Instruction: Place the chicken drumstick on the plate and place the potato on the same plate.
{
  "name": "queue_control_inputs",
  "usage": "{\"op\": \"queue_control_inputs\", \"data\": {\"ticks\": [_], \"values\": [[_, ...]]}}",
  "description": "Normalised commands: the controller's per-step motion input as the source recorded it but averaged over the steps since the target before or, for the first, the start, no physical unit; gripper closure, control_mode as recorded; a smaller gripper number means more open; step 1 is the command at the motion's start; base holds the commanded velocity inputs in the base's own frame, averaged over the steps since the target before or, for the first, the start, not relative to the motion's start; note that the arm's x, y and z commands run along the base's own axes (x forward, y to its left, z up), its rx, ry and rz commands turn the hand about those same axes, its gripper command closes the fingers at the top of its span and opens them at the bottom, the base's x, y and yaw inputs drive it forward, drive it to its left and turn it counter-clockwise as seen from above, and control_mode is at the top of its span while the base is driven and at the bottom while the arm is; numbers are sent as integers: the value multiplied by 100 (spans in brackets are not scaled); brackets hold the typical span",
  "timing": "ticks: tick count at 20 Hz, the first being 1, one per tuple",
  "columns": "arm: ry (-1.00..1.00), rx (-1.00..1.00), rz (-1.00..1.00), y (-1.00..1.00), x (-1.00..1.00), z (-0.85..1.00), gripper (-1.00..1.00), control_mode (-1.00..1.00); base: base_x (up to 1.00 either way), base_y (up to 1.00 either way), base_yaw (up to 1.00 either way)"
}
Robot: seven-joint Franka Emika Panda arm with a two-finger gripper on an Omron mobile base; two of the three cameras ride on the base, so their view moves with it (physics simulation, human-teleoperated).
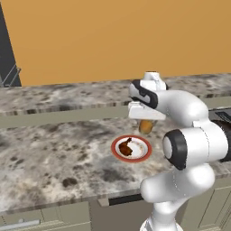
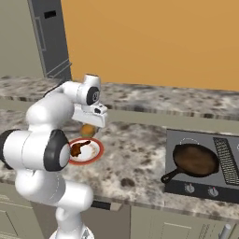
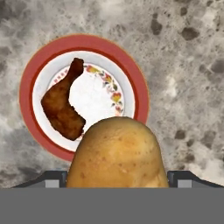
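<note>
The red-rimmed white plate (image 1: 143, 156) (image 2: 95, 154) (image 3: 94, 96) lies on the granite counter with the dark reddish-brown chicken drumstick (image 1: 126, 147) (image 2: 79, 148) (image 3: 62, 106) on its left half. The golden-brown potato (image 1: 145, 127) (image 2: 87, 130) (image 3: 117, 154) hangs above the plate's far edge, held under the white hand. My gripper (image 1: 145, 125) (image 2: 87, 129) is shut on the potato, with the fingers showing on either side of it in the hand view.
A black frying pan (image 2: 193, 160) sits on the cooktop (image 2: 230, 186) to the right. The counter's raised back ledge (image 1: 67, 115) runs behind the plate, with an orange wall beyond. A dark tall unit (image 2: 49, 37) stands at the back left.
</note>
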Motion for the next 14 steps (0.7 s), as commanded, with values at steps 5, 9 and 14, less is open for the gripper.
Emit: {"op": "queue_control_inputs", "data": {"ticks": [5, 9, 14], "values": [[1, 0, 1, 0, 13, -53, 100, -100, 0, 0, 0], [0, 0, 2, 0, 6, -46, 100, -100, 0, 0, 0], [0, 0, 1, 0, 6, -34, 100, -100, 0, 0, 0]]}}
